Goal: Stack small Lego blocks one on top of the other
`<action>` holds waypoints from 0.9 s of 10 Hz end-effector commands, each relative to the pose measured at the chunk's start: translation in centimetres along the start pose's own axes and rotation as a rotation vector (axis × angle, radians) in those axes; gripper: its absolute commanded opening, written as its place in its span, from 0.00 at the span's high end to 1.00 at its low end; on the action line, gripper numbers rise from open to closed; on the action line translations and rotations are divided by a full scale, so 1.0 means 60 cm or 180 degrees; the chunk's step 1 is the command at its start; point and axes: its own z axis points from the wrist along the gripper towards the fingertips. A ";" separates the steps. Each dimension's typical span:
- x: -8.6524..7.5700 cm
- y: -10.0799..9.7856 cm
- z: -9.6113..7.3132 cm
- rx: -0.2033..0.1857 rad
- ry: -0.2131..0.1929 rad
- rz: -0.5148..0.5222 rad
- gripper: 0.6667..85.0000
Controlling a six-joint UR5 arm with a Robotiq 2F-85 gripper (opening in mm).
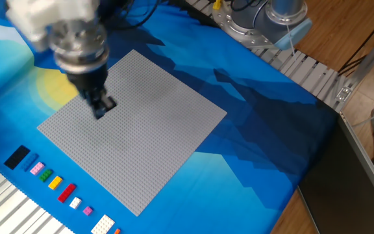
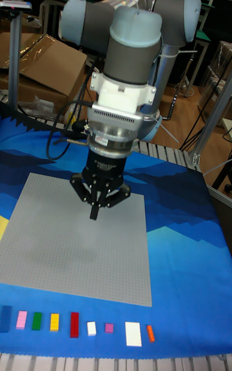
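Hand (image 2: pixel 95 212) above grey baseplate (image 1: pixel 148 149), fingers together, nothing visibly held.

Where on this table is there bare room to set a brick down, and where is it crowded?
The grey baseplate is bare across its middle and its right and near corners; only the pincer hangs over its left part. The blue cloth right of the plate is open too. It is crowded along the near-left edge, where the row of small bricks lies, from the black brick onward.
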 end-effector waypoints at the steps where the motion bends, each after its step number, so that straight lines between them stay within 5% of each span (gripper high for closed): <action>1: -0.031 0.001 0.035 0.0024 0.0036 -0.0068 1.00; 3: -0.015 0.027 0.034 -0.0165 0.0157 0.0081 1.00; 4: -0.012 0.026 0.034 -0.0158 0.0179 0.0242 1.00; 6: -0.028 0.032 0.034 -0.0203 0.0072 0.0443 1.00; 9: -0.043 0.015 0.035 -0.0081 -0.0050 0.0339 1.00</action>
